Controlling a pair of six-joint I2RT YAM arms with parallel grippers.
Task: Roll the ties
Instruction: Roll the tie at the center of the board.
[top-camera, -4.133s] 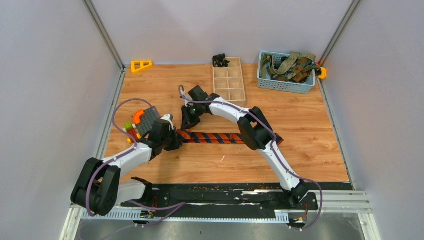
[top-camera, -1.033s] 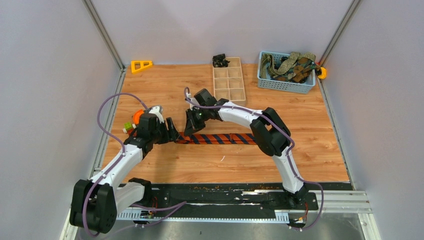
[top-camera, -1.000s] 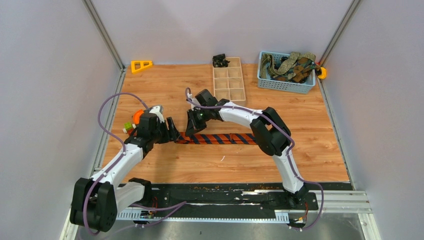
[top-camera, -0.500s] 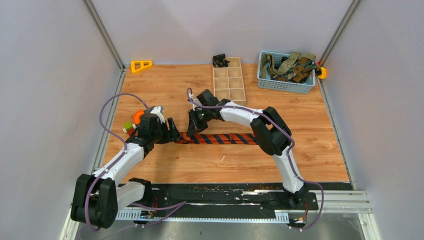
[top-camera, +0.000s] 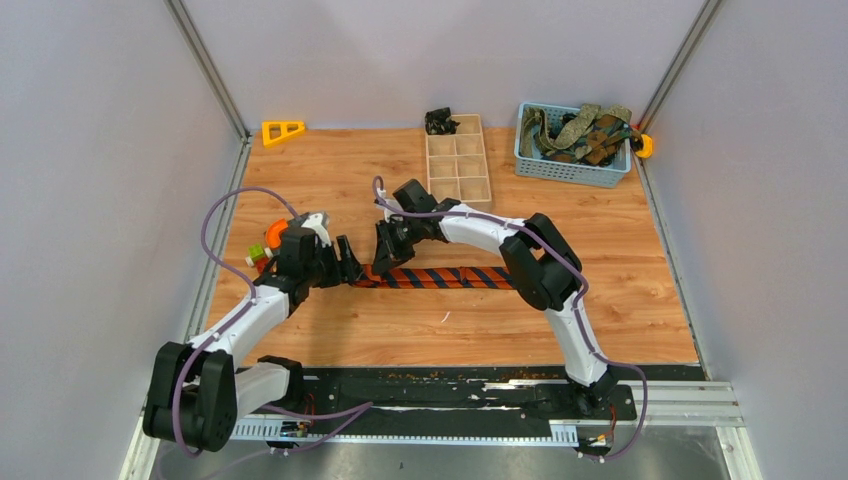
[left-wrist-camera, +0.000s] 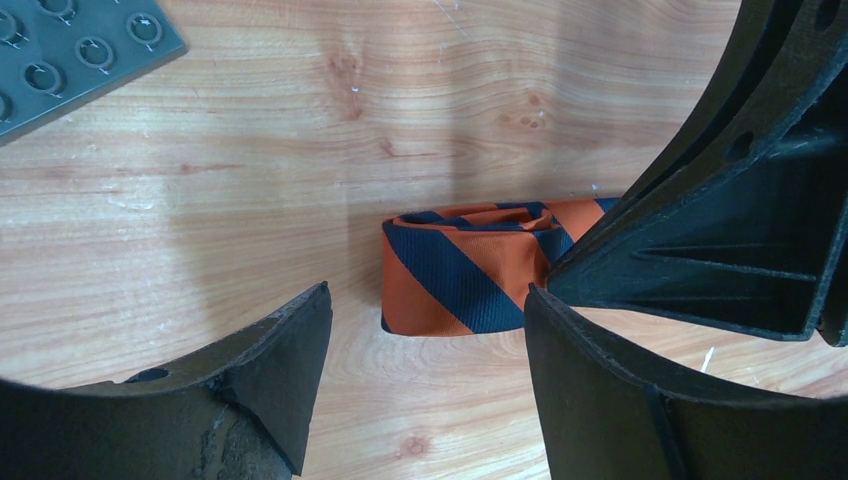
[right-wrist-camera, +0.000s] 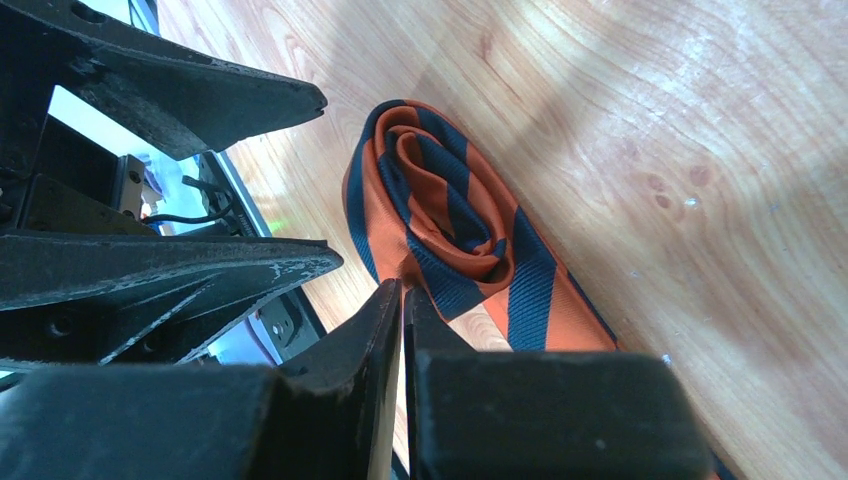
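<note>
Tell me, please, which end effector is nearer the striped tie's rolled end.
Right. The right end effector touches the roll; the left end effector sits open just short of it.

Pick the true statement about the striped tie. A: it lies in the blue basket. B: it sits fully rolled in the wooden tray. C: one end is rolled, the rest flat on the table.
C: the right wrist view shows the striped tie coiled at its end, and from above its length runs flat along the table.

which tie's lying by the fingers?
The orange-and-navy striped tie, flat on the table with its left end coiled. The olive and brown ties are heaped loosely in the blue basket.
</note>
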